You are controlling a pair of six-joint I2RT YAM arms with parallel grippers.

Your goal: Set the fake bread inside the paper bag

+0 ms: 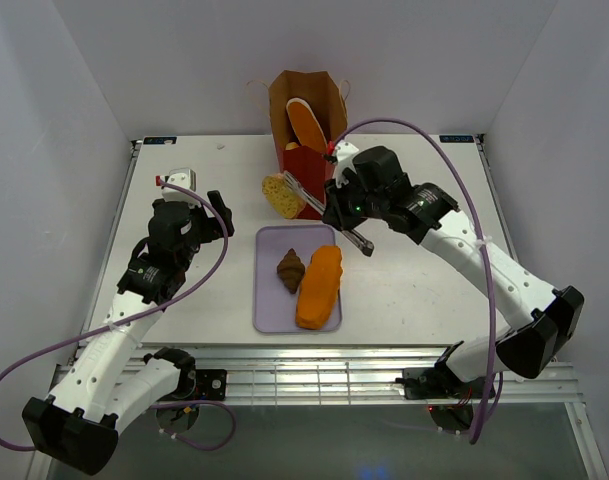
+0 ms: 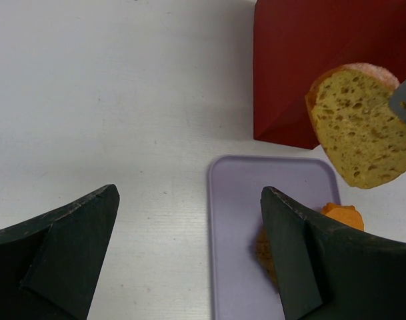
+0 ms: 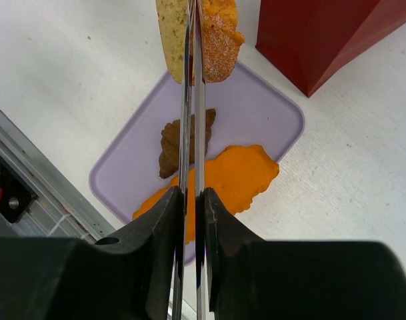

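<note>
Lift the bread slice, pinched edge-on at the tips of the tongs in the right gripper, above the tall rim of the paper bag, which stands ahead-right of the fingertips, before releasing it. The slice is a porous yellow wedge with a sugary orange crust. Beneath the hand, a croissant and an orange loaf lie on the lavender tray. The left gripper is spread and holds nothing.

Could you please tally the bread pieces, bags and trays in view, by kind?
Loaves: 2
Slice: 1
Croissant: 1
Bag: 1
Tray: 1
Total: 6
</note>
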